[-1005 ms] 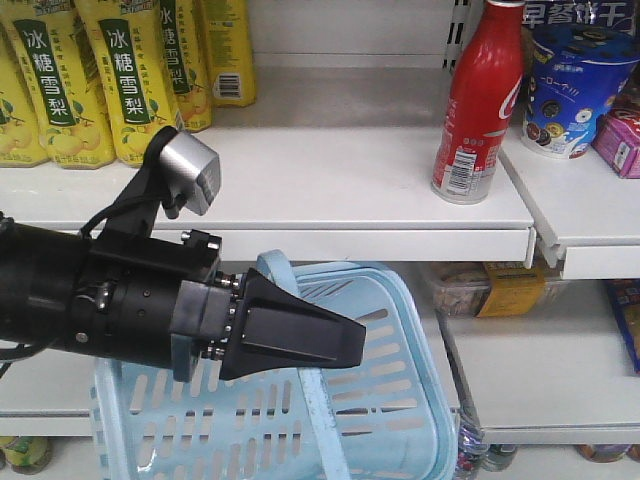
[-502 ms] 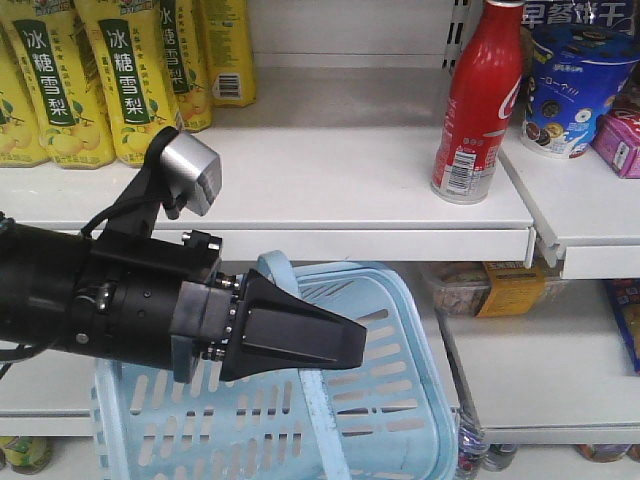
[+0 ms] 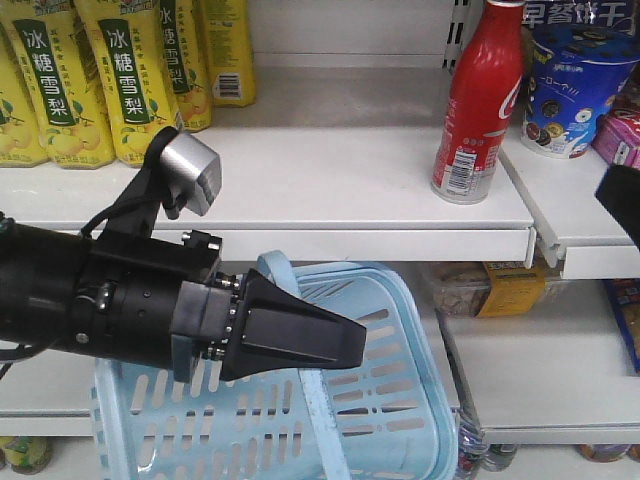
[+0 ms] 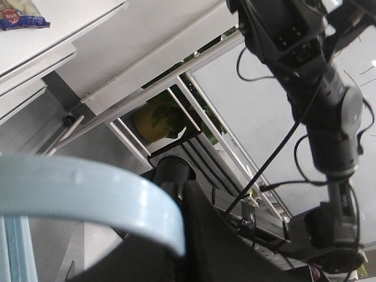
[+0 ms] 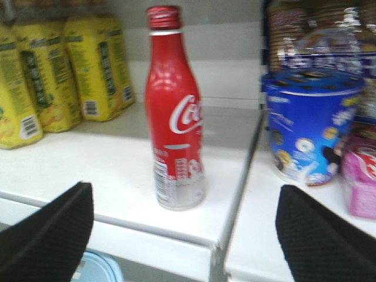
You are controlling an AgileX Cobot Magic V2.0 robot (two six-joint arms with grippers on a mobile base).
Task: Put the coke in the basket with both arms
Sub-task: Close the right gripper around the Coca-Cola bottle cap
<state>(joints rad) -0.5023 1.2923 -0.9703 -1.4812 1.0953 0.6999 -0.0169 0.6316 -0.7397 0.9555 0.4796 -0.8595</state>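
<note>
The coke (image 5: 174, 111) stands upright on the white shelf (image 3: 330, 170), near its front right corner. It is straight ahead of the right gripper (image 5: 184, 202), whose fingers (image 5: 53, 235) spread wide to either side without touching it. Below the shelf, the left gripper (image 3: 345, 350) is clamped on the handle of the pale blue basket (image 3: 400, 410).

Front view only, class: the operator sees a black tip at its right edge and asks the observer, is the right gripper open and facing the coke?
Observer: Open; in the right wrist view the right gripper has its fingers wide apart, coke between them.
Operator: At what height?
Observer: Fingertips level with the coke's base.
Operator: Does the left gripper hold the basket?
Observer: Left wrist view shows its handle close against the gripper.
</note>
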